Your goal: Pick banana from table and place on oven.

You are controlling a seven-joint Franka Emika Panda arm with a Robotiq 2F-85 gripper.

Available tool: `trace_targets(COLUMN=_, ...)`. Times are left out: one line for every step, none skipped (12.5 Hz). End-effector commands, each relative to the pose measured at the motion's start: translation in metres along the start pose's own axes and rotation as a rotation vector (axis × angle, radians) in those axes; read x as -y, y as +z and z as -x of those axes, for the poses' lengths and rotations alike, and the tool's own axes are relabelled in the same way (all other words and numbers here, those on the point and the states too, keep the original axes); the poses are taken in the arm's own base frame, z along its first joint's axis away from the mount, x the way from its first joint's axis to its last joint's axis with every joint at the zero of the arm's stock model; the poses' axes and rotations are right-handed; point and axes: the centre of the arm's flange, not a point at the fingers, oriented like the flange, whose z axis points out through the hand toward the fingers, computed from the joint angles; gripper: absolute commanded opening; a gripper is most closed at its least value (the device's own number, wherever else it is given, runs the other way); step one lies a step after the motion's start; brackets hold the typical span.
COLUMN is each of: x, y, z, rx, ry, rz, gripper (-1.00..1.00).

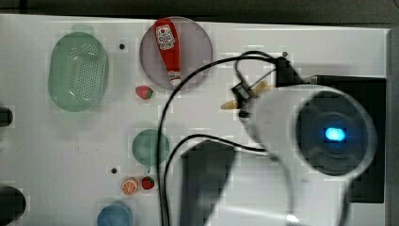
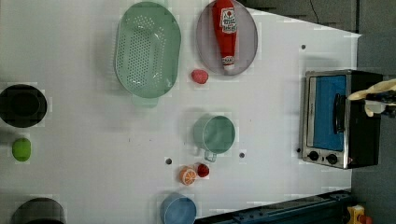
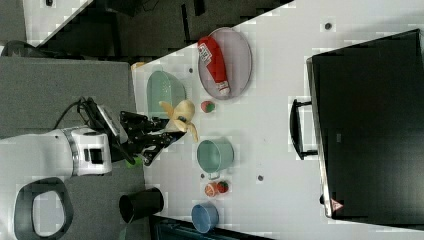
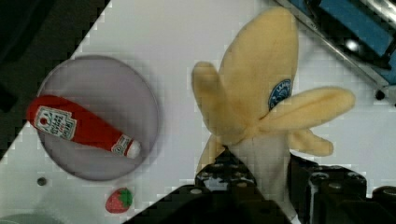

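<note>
**Banana held aloft, oven top off to one side**

The gripper [image 4: 261, 186] is clamped on the banana [image 4: 261, 93]; in the wrist view its dark fingers [image 4: 224, 179] pinch the pale lower end of the fruit, and the peeled flaps fan out beyond them. The banana's long axis runs straight on from the gripper, peeled end in the jaws and stem end pointing away. In the right view the gripper [image 3: 167, 131] reaches out level from the white arm [image 3: 60, 150], and the banana [image 3: 181, 119] hangs clear of the tabletop [image 3: 270, 100], above the ground between the green colander [image 3: 165, 90] and the green cup [image 3: 215, 155].

The relation that matters now is banana to oven. In the right view the oven [image 3: 370, 125] lies well apart, toward the right view's right, with its broad black top facing the camera and bare. In the left view the banana [image 2: 373, 89] shows at the left view's right edge, over the near end of the oven [image 2: 362, 121], beside the door handle. My judgement: the lift is done and the carry is in hand; the move ahead is a travel across to the middle of the black top, then a lowering so the fruit lies flat along it before the jaws let go.

Further out, the ketchup bottle [image 4: 81, 128] rests on the grey plate [image 4: 116, 88], and a strawberry [image 4: 119, 200] sits near the plate's rim.
</note>
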Motion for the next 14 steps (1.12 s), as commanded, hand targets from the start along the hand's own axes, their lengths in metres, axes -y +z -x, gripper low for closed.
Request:
trace_targets(x=-0.077, y=0.025, z=-0.071, rx=0.037, ry=-0.003, rz=0.053, gripper=-0.49)
trace_targets(x=-0.097, y=0.031, z=-0.085, rx=0.045, ry=-0.002, rz=0.061, gripper=-0.49)
trace_targets(x=-0.115, y=0.039, z=-0.098, rx=0.054, ry=0.006, rz=0.070, gripper=-0.49)
trace_targets(x=-0.133, y=0.047, z=-0.112, rx=0.050, ry=0.034, rz=0.078, gripper=-0.49)
trace_targets(x=-0.148, y=0.055, z=-0.126, rx=0.031, ry=0.050, rz=0.084, gripper=-0.49)
trace_targets(x=-0.161, y=0.064, z=-0.139, rx=0.003, ry=0.032, rz=0.101, gripper=-0.49)
trace_targets(x=-0.172, y=0.074, z=-0.151, rx=-0.029, ry=-0.003, rz=0.124, gripper=-0.49)
trace_targets(x=-0.180, y=0.084, z=-0.162, rx=-0.055, ry=-0.034, rz=0.144, gripper=-0.49)
trace_targets(x=-0.187, y=0.094, z=-0.168, rx=-0.058, ry=-0.049, rz=0.162, gripper=-0.49)
trace_targets(x=-0.193, y=0.103, z=-0.173, rx=-0.050, ry=-0.039, rz=0.181, gripper=-0.49)
trace_targets(x=-0.201, y=0.112, z=-0.179, rx=-0.042, ry=-0.024, rz=0.201, gripper=-0.49)
trace_targets(x=-0.203, y=0.115, z=-0.183, rx=-0.045, ry=-0.022, rz=0.212, gripper=-0.49)
trace_targets(x=-0.201, y=0.117, z=-0.186, rx=-0.049, ry=-0.028, rz=0.217, gripper=-0.49)
trace_targets(x=-0.200, y=0.120, z=-0.185, rx=-0.042, ry=-0.029, rz=0.221, gripper=-0.49)
